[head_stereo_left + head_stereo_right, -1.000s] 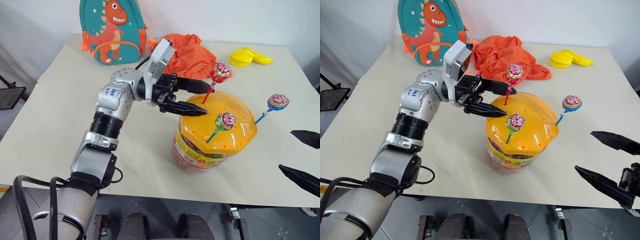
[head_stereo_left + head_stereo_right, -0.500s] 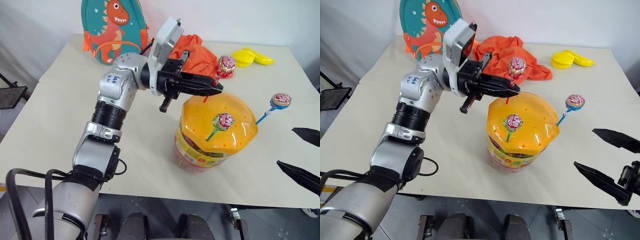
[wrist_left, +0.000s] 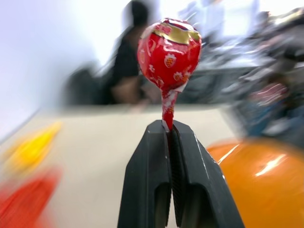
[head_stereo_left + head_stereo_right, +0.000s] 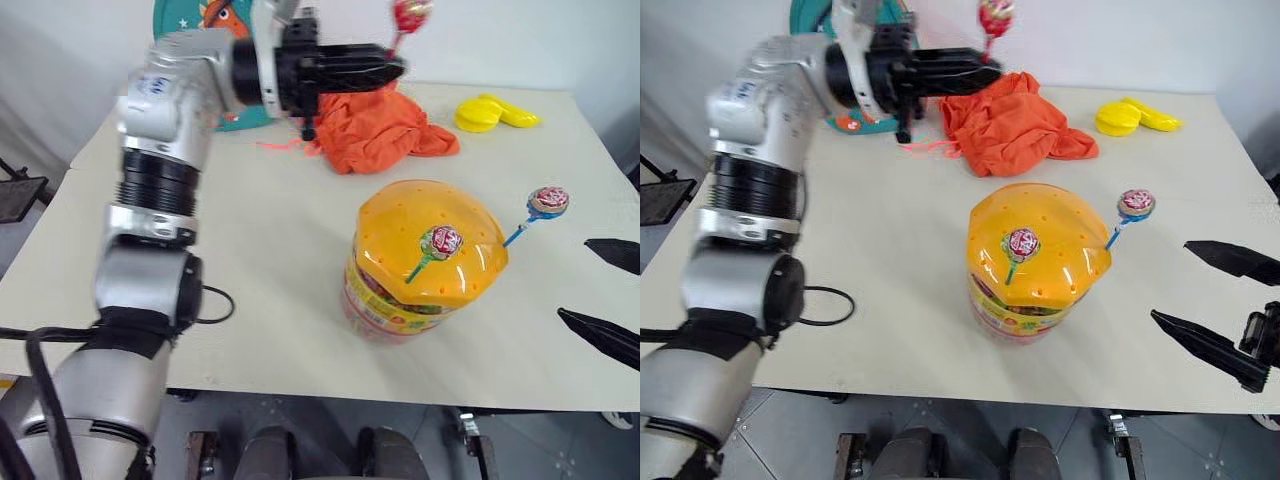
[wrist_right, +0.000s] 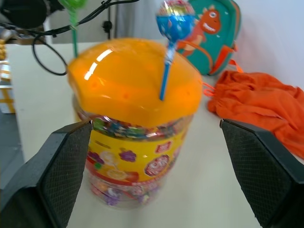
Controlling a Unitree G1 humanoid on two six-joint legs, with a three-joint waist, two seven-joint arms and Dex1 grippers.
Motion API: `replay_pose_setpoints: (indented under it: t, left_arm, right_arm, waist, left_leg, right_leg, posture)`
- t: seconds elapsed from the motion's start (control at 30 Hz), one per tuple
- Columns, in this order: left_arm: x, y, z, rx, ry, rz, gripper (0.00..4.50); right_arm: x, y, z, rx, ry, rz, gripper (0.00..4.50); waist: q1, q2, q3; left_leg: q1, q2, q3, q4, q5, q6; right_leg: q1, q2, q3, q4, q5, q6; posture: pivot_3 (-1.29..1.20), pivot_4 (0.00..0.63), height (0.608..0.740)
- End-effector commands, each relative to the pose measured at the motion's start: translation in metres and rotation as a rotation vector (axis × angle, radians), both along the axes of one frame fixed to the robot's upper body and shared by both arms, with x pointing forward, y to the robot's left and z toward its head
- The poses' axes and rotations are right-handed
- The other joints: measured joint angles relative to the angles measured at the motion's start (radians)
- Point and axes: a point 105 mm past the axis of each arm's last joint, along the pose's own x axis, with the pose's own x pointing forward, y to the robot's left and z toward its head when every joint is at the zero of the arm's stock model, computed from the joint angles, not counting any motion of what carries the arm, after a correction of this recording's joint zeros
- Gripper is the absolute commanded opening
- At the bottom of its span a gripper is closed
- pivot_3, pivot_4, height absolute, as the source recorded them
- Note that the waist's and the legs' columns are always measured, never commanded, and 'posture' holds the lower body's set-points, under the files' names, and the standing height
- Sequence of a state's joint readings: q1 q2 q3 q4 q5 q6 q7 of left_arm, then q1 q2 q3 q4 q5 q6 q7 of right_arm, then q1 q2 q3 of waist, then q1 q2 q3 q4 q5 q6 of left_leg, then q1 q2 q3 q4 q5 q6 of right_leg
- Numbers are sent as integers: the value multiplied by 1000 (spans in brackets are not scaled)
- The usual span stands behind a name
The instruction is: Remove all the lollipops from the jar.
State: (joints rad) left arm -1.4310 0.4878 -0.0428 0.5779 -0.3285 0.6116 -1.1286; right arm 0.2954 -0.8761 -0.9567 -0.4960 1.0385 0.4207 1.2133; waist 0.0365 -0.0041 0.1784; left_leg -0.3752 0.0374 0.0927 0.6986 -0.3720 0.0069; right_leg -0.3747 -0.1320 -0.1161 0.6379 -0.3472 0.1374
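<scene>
**Red lollipop clamped in the left gripper, two left in the lid**

In the left eye view the left gripper [image 4: 385,68] sits at the upper middle of the frame, above the orange cloth [image 4: 378,130], its black fingers pressed together on the stick of the red-stick lollipop [image 4: 410,14], whose wrapped head reaches the top edge. The left wrist view gives what the head views cannot: the two fingers meet with no gap and the stick is pinched right at their tips, the red wrapper with its gold band standing just above them; a blurred person shows in the background there.

The jar [image 4: 425,262] stands right of centre on the table [image 4: 270,250], well apart from the raised gripper. The green-stick lollipop [image 4: 438,245] is stuck in the front of the orange lid, and the blue-stick lollipop [image 4: 545,205] juts out at the lid's right side. The right wrist view shows the jar from its other side: the blue stick enters a hole low on the near side of the dome, the green one is at the upper left of that frame, and the yellow label band can be seen.

The right gripper [image 4: 1225,305] is at the lower right edge of the right eye view, fingers spread wide and holding nothing, near the jar but not touching it.

A dinosaur backpack [image 4: 215,15] lies at the top left, a yellow object [image 4: 495,112] at the upper right.
</scene>
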Motion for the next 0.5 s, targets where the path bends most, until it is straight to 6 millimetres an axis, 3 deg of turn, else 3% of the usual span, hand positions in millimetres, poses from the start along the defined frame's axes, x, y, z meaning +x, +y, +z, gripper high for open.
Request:
replay_pose_setpoints:
  t: [0.03, 0.17, 0.27, 0.5]
  left_arm:
    - [28, 42, -41, 164, 98, 294, 39]
    - [36, 87, -90, 353, 217, 509, 39]
    - [27, 117, -121, 448, 361, 635, 39]
    - [-9, 164, -175, 625, 652, 839, 39]
  right_arm:
    - [-4, -4, 8, -15, -12, 12, 4500]
    - [1, -6, 5, -25, 6, 18, 4500]
    - [5, -4, 4, -29, 16, 27, 4500]
    - [13, -3, 0, -39, 32, 42, 4500]
  waist:
    - [0, 0, 0]
    - [0, -1, 1]
    - [-1, -4, 3]
    - [-2, -4, 3]
  left_leg:
    - [0, 0, 0, 0, 0, 0]
    - [0, 0, 0, 0, 0, 0]
    - [-1, 0, 0, 0, 0, 0]
    - [-1, 0, -1, 1, 0, 0]
  right_leg:
    - [0, -1, 0, 0, 0, 0]
    - [0, 0, 0, 0, 0, 0]
    - [0, 0, 0, 0, 0, 0]
    - [0, -1, 1, 1, 0, 0]
  posture:
    - [0, 150, 740]
    - [0, 150, 740]
    - [0, 150, 740]
    - [0, 150, 740]
